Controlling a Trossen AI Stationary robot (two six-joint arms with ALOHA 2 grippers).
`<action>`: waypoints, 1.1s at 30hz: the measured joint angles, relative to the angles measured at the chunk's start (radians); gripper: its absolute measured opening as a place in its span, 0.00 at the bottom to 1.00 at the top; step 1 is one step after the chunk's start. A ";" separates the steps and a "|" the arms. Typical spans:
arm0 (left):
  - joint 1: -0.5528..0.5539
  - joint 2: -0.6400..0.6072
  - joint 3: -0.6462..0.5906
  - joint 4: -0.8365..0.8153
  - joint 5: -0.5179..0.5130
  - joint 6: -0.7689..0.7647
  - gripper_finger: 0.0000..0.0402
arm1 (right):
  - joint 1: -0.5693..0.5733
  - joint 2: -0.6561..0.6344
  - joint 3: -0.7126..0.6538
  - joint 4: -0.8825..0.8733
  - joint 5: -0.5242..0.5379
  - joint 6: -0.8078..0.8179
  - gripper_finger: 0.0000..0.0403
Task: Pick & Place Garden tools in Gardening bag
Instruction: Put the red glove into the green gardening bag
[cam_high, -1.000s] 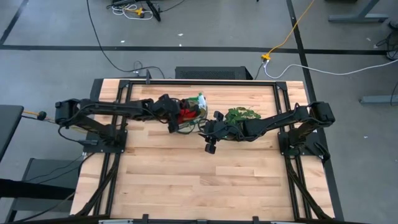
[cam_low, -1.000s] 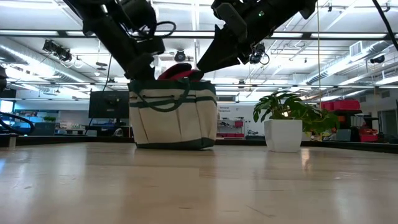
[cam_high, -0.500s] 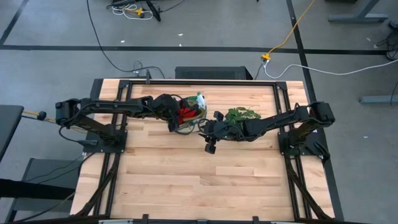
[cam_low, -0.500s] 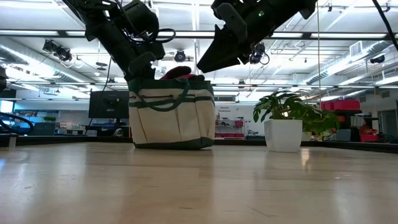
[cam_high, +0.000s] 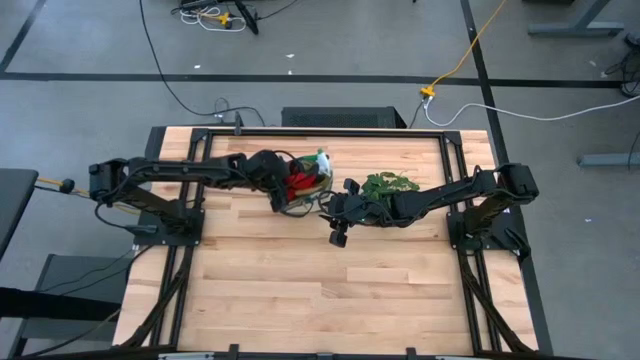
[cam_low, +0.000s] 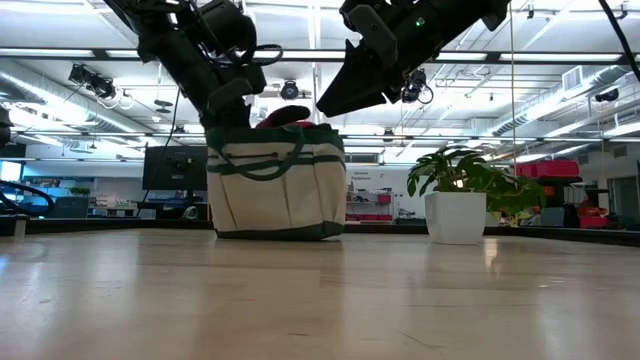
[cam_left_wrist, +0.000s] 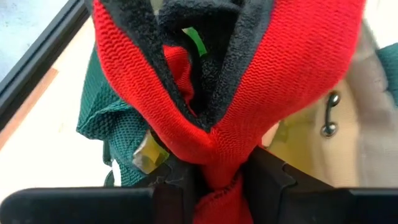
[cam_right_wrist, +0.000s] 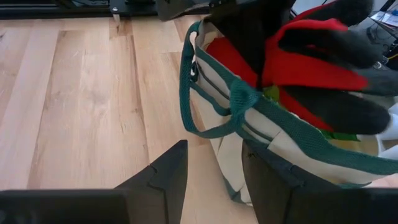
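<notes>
Red gloves (cam_left_wrist: 249, 93) sit pinched in the left tool (cam_left_wrist: 217, 180), right above the gardening bag (cam_low: 275, 190).

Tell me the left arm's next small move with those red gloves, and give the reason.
Probably open the left claw fully and lift straight up. Its fingers sit on either side of the red gloves, which are already in the mouth of the gardening bag, so letting go should leave them inside. The right claw waits beside the bag, empty.
</notes>
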 joint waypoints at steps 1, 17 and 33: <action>0.000 0.000 0.009 -0.006 0.000 0.000 0.28 | 0.000 0.000 0.000 0.000 0.000 0.000 0.38; 0.000 0.000 0.059 -0.133 0.026 -0.019 0.28 | 0.000 0.000 0.000 -0.001 0.001 0.000 0.38; -0.001 -0.001 0.100 -0.195 0.035 -0.026 0.28 | 0.000 0.000 0.000 -0.001 0.002 0.000 0.38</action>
